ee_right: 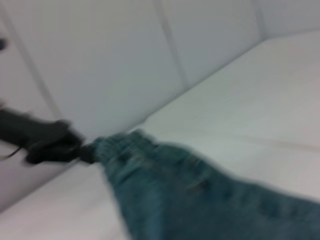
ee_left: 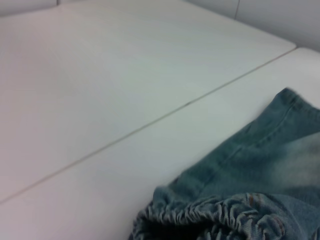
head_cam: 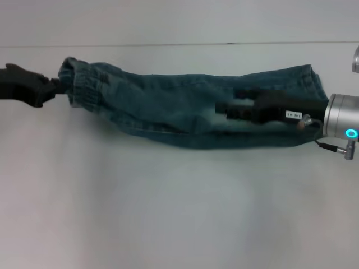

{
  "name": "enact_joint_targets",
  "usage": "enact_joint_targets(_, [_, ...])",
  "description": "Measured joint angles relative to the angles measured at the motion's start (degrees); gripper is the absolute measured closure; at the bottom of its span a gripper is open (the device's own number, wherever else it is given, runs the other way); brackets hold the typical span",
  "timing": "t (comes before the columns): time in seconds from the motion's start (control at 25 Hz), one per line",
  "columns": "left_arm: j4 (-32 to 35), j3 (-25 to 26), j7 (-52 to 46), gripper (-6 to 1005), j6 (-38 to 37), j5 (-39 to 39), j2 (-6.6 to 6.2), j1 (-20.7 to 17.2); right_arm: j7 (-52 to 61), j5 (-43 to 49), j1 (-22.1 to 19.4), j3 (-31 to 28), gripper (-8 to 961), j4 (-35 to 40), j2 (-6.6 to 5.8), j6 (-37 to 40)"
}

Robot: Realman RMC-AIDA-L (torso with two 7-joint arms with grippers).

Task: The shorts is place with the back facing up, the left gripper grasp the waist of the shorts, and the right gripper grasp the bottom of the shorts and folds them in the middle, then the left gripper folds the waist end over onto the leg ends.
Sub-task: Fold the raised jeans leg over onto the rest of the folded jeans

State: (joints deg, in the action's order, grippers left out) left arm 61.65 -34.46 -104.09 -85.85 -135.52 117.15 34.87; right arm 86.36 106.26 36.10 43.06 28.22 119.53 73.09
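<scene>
Blue denim shorts (head_cam: 168, 103) lie folded lengthwise across the white table (head_cam: 168, 213), elastic waist (head_cam: 76, 84) at the left and leg hems (head_cam: 311, 78) at the right. My left gripper (head_cam: 55, 87) reaches in from the left edge and is shut on the waist; the right wrist view shows that left gripper (ee_right: 75, 149) pinching the waist (ee_right: 107, 145). The gathered waist (ee_left: 215, 215) fills the near corner of the left wrist view. My right gripper (head_cam: 224, 104) hovers over the middle of the shorts, open, holding nothing.
A seam (head_cam: 168, 44) runs across the table behind the shorts. Bare white table stretches in front of the shorts toward me. A white panelled wall (ee_right: 125, 60) stands beyond the waist end.
</scene>
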Motion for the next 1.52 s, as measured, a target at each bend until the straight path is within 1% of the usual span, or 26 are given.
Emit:
enact_joint_targets(0.12, [1.26,0.35,0.01,978,-3.32,1.43,-0.69,0.61,-4.76,-6.42,0.19,0.02,144,-4.95,0.21,-5.4])
enact_joint_targets(0.2, [2.12,0.59,-0.27,978,-4.75,1.79,-0.87,1.26,-8.77,-10.91,0.74,0.13,154,-8.77,0.46,-9.23])
enact_joint_targets(0.4, [6.09,0.43,-1.87,978,-6.73,1.93,-0.57,2.66,-22.25,-24.52,3.46,-0.02,180,-19.67,1.0,-17.98])
enact_joint_targets(0.6, [8.41,0.31,-3.23,979,-8.67,3.21,-1.03,4.73,-36.57,-37.71,7.97,-0.29,411,-28.27,1.59,-23.29])
enact_joint_targets(0.72, [9.78,0.34,-3.8,979,-10.22,4.01,-1.31,6.18,-43.56,-42.12,10.82,-2.11,665,-32.62,1.96,-24.08])
enact_joint_targets(0.84, [11.05,0.2,-4.76,979,-11.46,4.07,-1.46,7.83,-48.28,-42.34,13.79,-4.62,729,-36.33,2.03,-24.86])
enact_joint_targets(1.0, [12.04,0.1,-5.62,977,-11.9,4.07,-1.82,9.6,-51.98,-40.95,18.28,-5.91,815,-40.66,2.0,-26.75])
enact_joint_targets(1.04, [12.24,0.08,-5.81,976,-11.91,4.08,-1.91,9.95,-52.22,-39.81,19.17,-6.5,836,-41.82,2.04,-26.96])
enact_joint_targets(1.12, [12.51,0.05,-6.02,975,-11.91,4.08,-2.01,10.65,-52.4,-34.42,20.88,-9.69,879,-44.09,2.04,-27.18])
enact_joint_targets(1.2, [12.55,0.06,-6.1,973,-11.9,4.07,-2.07,11.23,-52.55,-27.22,21.91,-14.65,910,-45.98,2.03,-27.79])
enact_joint_targets(1.36, [12.6,0.07,-6.29,970,-11.89,4.07,-2.12,11.86,-52.7,-10.63,22.88,-28.58,950,-50.06,2.03,-30.89])
enact_joint_targets(1.48, [12.8,0.05,-6.41,967,-11.92,4.07,-2.16,12.13,-52.8,-0.29,23.14,-38.25,948,-52.78,2.03,-34.32])
enact_joint_targets(1.52, [12.88,0.03,-6.45,967,-11.92,4.07,-2.15,12.14,-52.81,2.02,23.15,-40.46,947,-53.31,2.02,-35.25])
